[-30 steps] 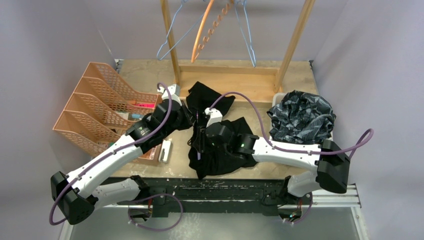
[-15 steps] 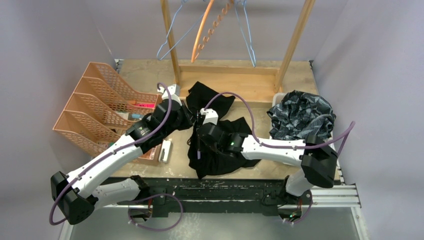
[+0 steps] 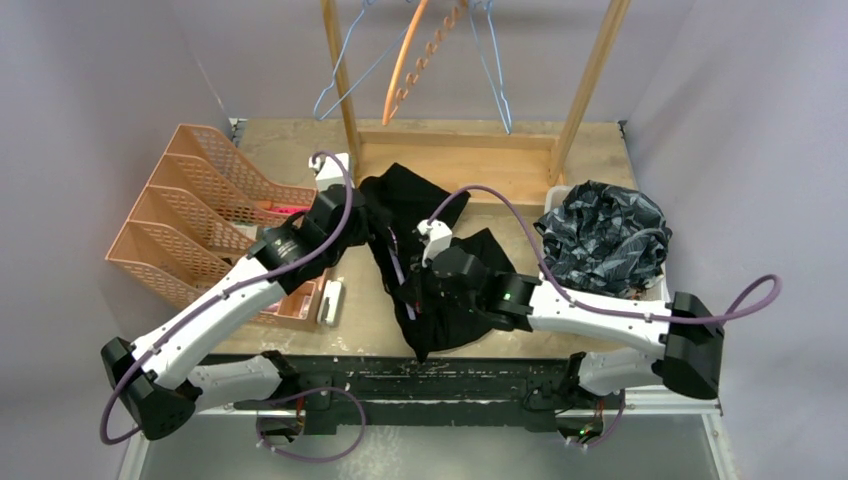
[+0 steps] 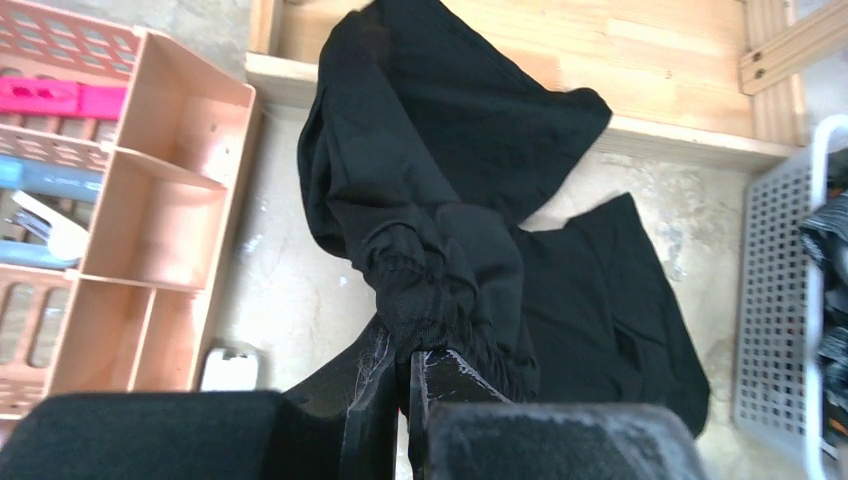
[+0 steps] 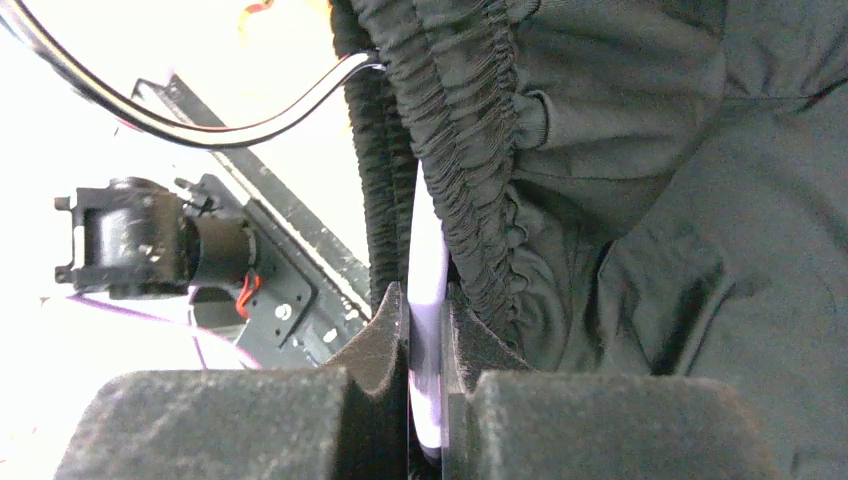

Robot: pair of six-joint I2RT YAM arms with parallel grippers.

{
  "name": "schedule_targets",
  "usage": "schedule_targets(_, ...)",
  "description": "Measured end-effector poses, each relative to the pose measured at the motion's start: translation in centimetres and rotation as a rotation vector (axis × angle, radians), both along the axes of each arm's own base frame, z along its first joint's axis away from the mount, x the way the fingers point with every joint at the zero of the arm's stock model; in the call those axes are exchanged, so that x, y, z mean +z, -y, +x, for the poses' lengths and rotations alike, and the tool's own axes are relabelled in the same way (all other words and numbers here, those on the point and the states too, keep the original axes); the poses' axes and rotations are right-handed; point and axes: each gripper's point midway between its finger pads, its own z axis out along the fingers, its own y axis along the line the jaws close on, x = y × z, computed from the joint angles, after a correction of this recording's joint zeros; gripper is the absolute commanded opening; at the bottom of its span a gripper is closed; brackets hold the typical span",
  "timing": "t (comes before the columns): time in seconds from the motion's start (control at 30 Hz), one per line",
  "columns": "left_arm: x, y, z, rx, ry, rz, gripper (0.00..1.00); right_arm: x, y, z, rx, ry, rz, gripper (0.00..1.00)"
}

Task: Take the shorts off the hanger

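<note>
The plain black shorts (image 3: 455, 300) lie crumpled mid-table, still threaded on a lilac hanger (image 3: 398, 265). My left gripper (image 3: 362, 208) is shut on the gathered waistband at the shorts' back left end and holds it raised. In the left wrist view the bunched elastic sits between the jaws of the left gripper (image 4: 415, 355), and the black shorts (image 4: 450, 150) trail away over the table. My right gripper (image 3: 424, 288) is shut on the hanger; in the right wrist view the lilac hanger (image 5: 427, 250) runs between its pads (image 5: 385, 325), beside the ruched waistband (image 5: 470, 130).
Dark camouflage shorts (image 3: 600, 235) fill a white basket (image 3: 657, 290) at the right. Orange tray organisers (image 3: 190, 225) stand at the left, with a small white object (image 3: 329, 300) beside them. A wooden rack (image 3: 460, 150) at the back carries a blue wire hanger (image 3: 345, 85) and an orange hanger (image 3: 400, 70).
My right gripper has closed on the lilac hanger and hardly moved. My left gripper has pulled the waistband back and left, stretching the shorts out.
</note>
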Motion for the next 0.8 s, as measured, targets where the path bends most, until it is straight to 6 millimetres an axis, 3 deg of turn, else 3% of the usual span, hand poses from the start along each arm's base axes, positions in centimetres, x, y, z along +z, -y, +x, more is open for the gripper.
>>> schedule_targets(0.2,-0.7,-0.5,1.5,0.024,-0.022,0.118,0.0,0.5,0.2,-1.9,0.109,0.004,0.054,0.0)
schedule_targets(0.33,-0.7,-1.0,2.2,0.038,-0.027,0.175,0.0,-0.2,-0.1,-2.5,0.165,-0.005,0.035,0.0)
schedule_targets(0.63,-0.5,-5.3,3.7,0.172,-0.055,0.248,0.0,-0.1,0.2,-3.4,0.231,0.021,0.057,0.0)
schedule_targets(0.8,-0.9,-5.9,3.8,0.177,-0.077,0.233,0.0,0.6,0.3,-4.2,0.283,0.033,0.077,0.0)
